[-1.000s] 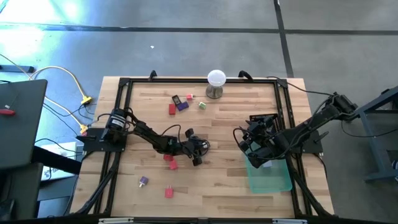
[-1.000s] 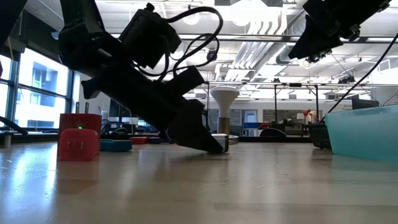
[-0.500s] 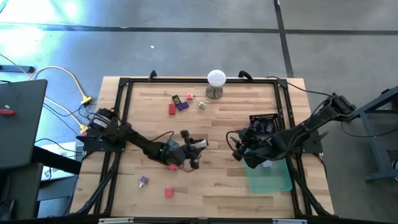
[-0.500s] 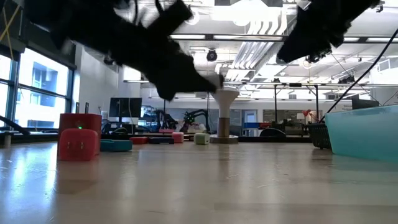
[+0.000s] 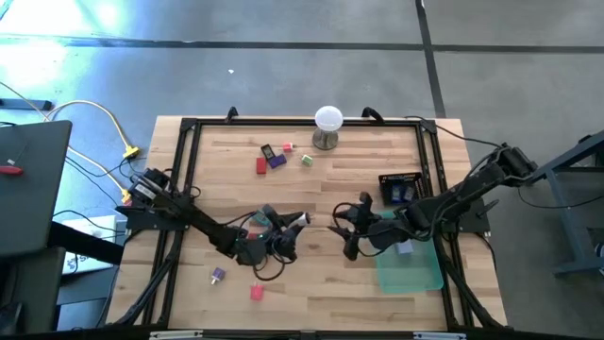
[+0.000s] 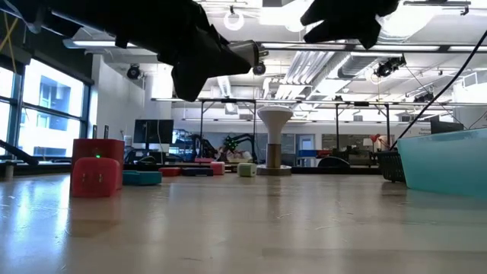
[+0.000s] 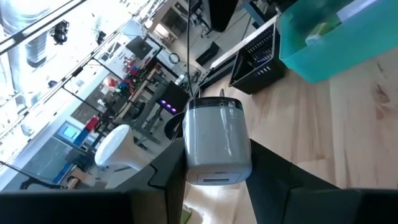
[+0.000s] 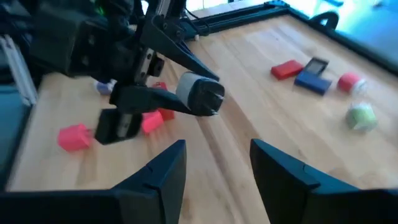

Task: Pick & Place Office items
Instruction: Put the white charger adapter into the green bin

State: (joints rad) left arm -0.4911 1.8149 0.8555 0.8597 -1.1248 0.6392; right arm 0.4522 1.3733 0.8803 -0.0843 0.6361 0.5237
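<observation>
My left gripper [image 5: 295,225] hung above table centre, clamped on silver-grey cylindrical item [image 7: 217,142]. My right gripper [image 5: 345,229] faced it close by, fingers [image 8: 161,177] apart, holding nothing. Red blocks [image 8: 74,136] lay on wooden table [image 5: 340,170] below; green tray [image 5: 411,269] at right.

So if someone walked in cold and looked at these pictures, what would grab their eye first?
Probably the two grippers facing each other above mid-table: the left gripper holds up a grey cylindrical piece, and the right gripper sits close opposite with its fingers open. Next, the translucent green tray at the table's right edge, and the white ball on its stand at the far edge.
</observation>
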